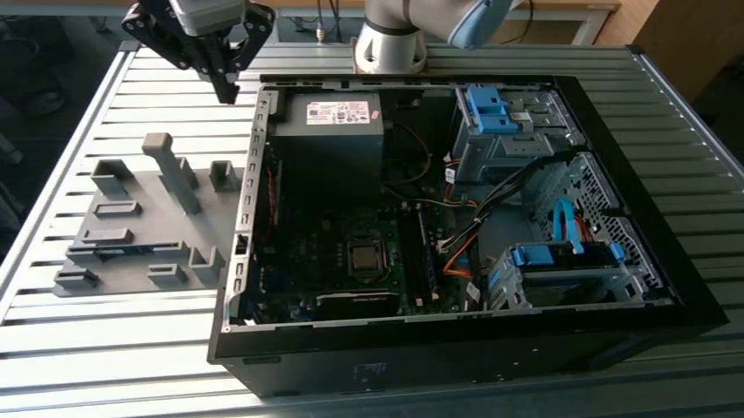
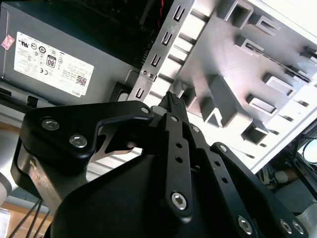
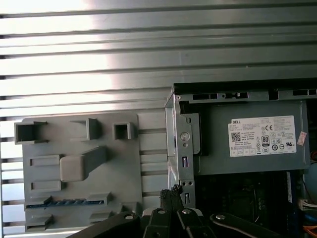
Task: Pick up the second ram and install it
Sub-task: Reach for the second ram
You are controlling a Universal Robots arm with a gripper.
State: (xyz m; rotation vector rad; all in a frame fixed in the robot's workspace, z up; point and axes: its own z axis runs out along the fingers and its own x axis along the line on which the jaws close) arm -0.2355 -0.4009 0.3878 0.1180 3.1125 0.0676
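In the grey tray (image 3: 119, 171), the first wrist view shows me the second ram (image 3: 64, 202); my gripper (image 3: 171, 194) is pinched shut, holding nothing.

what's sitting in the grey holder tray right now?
One blue-green ram stick lies in a slot of the holder tray; its lower edge is hidden by the slot walls.

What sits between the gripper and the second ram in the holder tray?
In the exterior view, the tall grey post of the holder tray stands between the gripper and the second ram, which lies in a tray slot.
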